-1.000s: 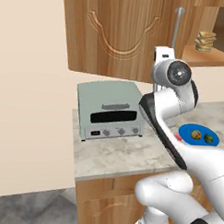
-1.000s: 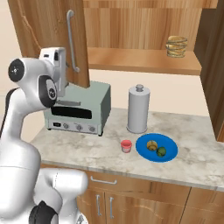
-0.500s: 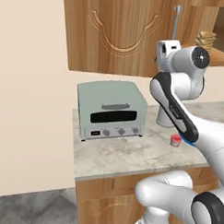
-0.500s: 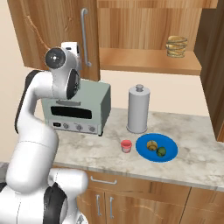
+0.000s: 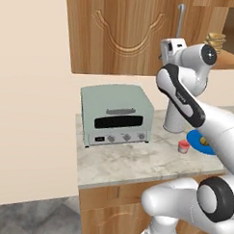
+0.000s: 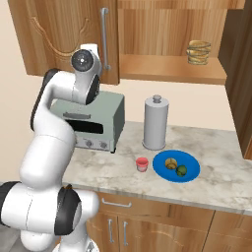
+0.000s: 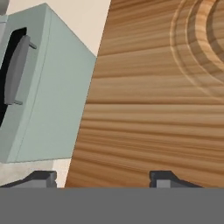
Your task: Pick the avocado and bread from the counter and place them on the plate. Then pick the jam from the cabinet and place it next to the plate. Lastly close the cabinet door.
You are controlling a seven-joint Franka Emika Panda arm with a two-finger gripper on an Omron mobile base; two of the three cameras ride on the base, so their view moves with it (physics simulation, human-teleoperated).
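Note:
The blue plate [image 6: 189, 173] lies on the counter [image 6: 216, 184] and carries the tan bread [image 6: 171, 163] and the dark green avocado [image 6: 182, 170]. The red jam [image 6: 142, 164] stands on the counter just left of the plate, and shows again as the jam [image 5: 183, 146] in the left base view. The cabinet door [image 6: 59, 34] with its grey handle [image 6: 104, 37] lies almost flat against the cabinet front. My gripper [image 7: 105, 179] is open right in front of the door's wood face [image 7: 157, 100], with nothing between its fingertips [image 7: 41, 178]. My arm partly hides the plate [image 5: 203, 142] in the left base view.
A pale green toaster oven [image 6: 93, 123] sits on the counter below the door. A steel canister [image 6: 156, 123] stands behind the plate. The open cabinet shelf [image 6: 172, 69] holds a stack of tan discs [image 6: 198, 51]. Another wooden door [image 6: 241, 78] juts out at the right.
The cabinet door has swung from partly open to nearly flat against the cabinet. My hand has followed it, rising and moving toward the cabinet front. Plate, food and jam stay put.

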